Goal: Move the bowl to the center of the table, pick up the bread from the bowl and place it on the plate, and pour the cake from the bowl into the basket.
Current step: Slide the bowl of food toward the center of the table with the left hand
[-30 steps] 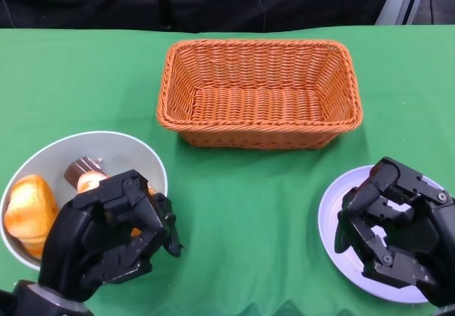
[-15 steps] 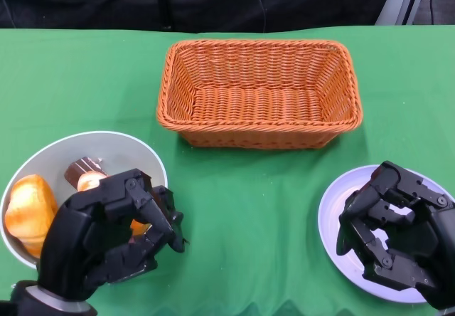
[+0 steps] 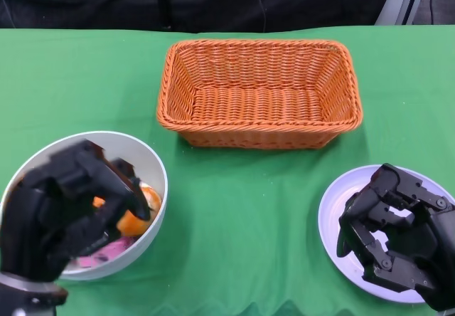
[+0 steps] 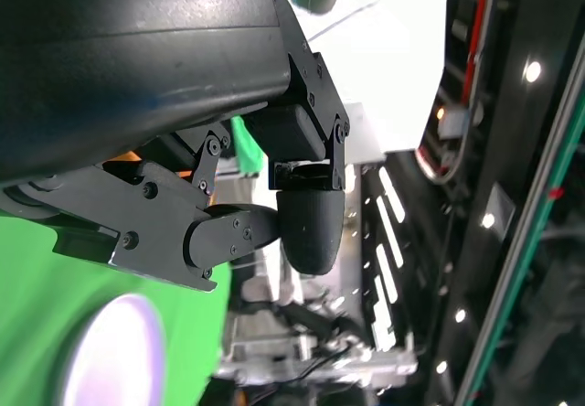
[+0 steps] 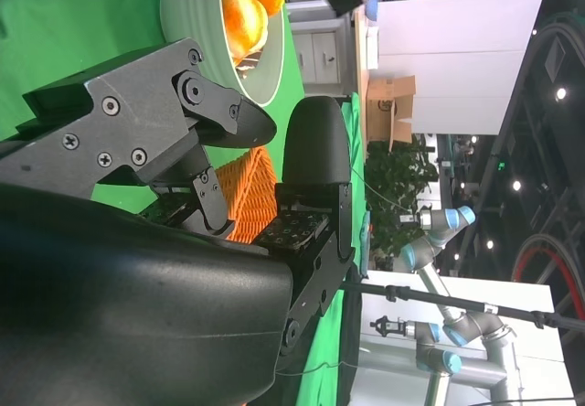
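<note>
The grey bowl (image 3: 139, 154) stands at the table's near left. My left hand (image 3: 65, 213) hovers over it, blurred, fingers curled in, hiding most of the contents. An orange bread (image 3: 139, 215) shows at the hand's right edge, with something pink (image 3: 99, 257) below it. In the left wrist view nothing shows between the curled fingers (image 4: 306, 228). The lavender plate (image 3: 334, 213) lies at the near right. My right hand (image 3: 395, 239) rests low over it, curled and holding nothing. The right wrist view shows the bowl (image 5: 187, 31) with orange bread (image 5: 249, 8) in it.
An orange wicker basket (image 3: 259, 92) with nothing inside stands at the back centre of the green cloth (image 3: 242, 209). Bare cloth lies between bowl and plate. Behind the table's far edge is a dark backdrop.
My left hand has swung left and up from beside the bowl to over it, covering the bread and cake. The bowl, basket, plate and right hand have stayed put.
</note>
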Motion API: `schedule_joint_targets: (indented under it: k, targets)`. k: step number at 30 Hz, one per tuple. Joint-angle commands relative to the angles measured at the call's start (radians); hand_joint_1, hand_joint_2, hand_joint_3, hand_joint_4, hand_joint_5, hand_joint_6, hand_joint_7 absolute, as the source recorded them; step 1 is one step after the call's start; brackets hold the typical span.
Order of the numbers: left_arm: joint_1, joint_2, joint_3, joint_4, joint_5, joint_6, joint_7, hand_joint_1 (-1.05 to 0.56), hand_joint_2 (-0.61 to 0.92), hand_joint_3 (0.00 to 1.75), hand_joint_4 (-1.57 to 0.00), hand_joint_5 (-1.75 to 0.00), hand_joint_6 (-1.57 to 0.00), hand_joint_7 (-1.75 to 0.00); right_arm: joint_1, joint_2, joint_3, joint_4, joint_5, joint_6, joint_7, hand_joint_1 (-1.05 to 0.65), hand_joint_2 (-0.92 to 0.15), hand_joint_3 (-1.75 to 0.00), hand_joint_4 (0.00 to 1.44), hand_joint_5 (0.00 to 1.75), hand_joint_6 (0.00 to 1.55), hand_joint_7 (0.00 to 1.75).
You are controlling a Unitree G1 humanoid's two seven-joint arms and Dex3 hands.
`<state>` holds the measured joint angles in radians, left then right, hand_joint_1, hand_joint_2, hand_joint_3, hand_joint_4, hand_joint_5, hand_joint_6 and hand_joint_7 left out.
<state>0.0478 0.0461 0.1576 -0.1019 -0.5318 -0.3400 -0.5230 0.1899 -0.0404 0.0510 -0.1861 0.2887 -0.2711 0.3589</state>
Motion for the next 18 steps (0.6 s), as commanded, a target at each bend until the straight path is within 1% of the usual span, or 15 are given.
schedule_joint_targets:
  k: [1,3,6,7,8,10,12,13,14,16,18]
  targets:
    - [-0.02,0.03,0.054,-0.024,-0.034,0.024,0.032,-0.16,0.79,0.62,-0.83,-1.49,-0.85,-1.15,0.0,-0.004,-0.012,0.008,0.001,-0.011,0.0,-0.07,-0.68,-0.87,0.71,1.71,0.63,1.35]
    - [-0.031,0.038,0.082,-0.021,-0.034,0.023,0.048,-0.16,0.88,0.46,-0.84,-1.4,-0.89,-0.98,0.001,-0.007,-0.011,0.008,0.004,-0.006,0.002,-0.07,-0.68,-0.88,0.71,1.71,0.63,1.35]
    - [-0.052,0.039,0.124,-0.007,-0.019,0.007,0.09,-0.22,0.92,0.24,-0.87,-1.13,-0.97,-0.62,0.0,-0.008,-0.011,0.011,0.003,-0.007,0.004,-0.06,-0.67,-0.9,0.71,1.72,0.62,1.35]
    - [-0.057,0.037,0.132,-0.005,-0.018,0.004,0.096,-0.27,0.92,0.15,-0.89,-0.94,-1.01,-0.42,0.0,-0.007,-0.011,0.01,0.003,-0.006,0.003,-0.06,-0.67,-0.9,0.71,1.72,0.63,1.35]
    - [-0.066,0.039,0.141,-0.001,-0.022,0.001,0.095,-0.28,0.92,0.12,-0.9,-0.86,-1.04,-0.33,0.002,-0.006,-0.011,0.01,0.0,-0.005,0.0,-0.06,-0.66,-0.9,0.71,1.71,0.63,1.35]
    - [-0.076,0.042,0.154,0.001,-0.027,0.001,0.096,-0.31,0.92,0.08,-0.94,-0.53,-1.03,-0.11,0.003,-0.007,-0.011,0.011,-0.006,-0.007,-0.003,-0.06,-0.66,-0.92,0.71,1.71,0.63,1.35]
    - [-0.085,0.048,0.167,0.008,-0.013,-0.007,0.102,-0.32,0.92,0.06,-0.97,-0.27,-0.98,-0.03,0.005,-0.009,-0.012,0.01,-0.01,-0.004,-0.006,-0.06,-0.66,-0.94,0.71,1.72,0.63,1.35]
    - [-0.089,0.051,0.171,0.013,-0.004,-0.012,0.102,-0.34,0.92,0.05,-0.92,-0.15,-0.92,-0.01,0.005,-0.01,-0.013,0.008,-0.011,-0.001,-0.008,-0.06,-0.65,-0.94,0.71,1.72,0.63,1.35]
    - [-0.093,0.056,0.176,0.021,0.008,-0.017,0.103,-0.34,0.92,0.05,-0.91,-0.11,-0.9,-0.01,0.005,-0.01,-0.014,0.007,-0.007,0.003,-0.006,-0.06,-0.65,-0.94,0.72,1.72,0.63,1.35]
    - [-0.102,0.064,0.183,0.041,0.021,-0.018,0.105,-0.39,0.92,0.04,-0.8,-0.03,-0.8,0.0,0.008,-0.011,-0.015,0.001,0.0,0.014,-0.005,-0.06,-0.65,-0.94,0.71,1.72,0.63,1.35]
    - [-0.108,0.069,0.187,0.056,0.028,-0.018,0.104,-0.4,0.92,0.03,-0.73,-0.01,-0.74,0.0,0.01,-0.014,-0.016,-0.005,0.004,0.022,-0.003,-0.05,-0.66,-0.94,0.71,1.72,0.62,1.35]
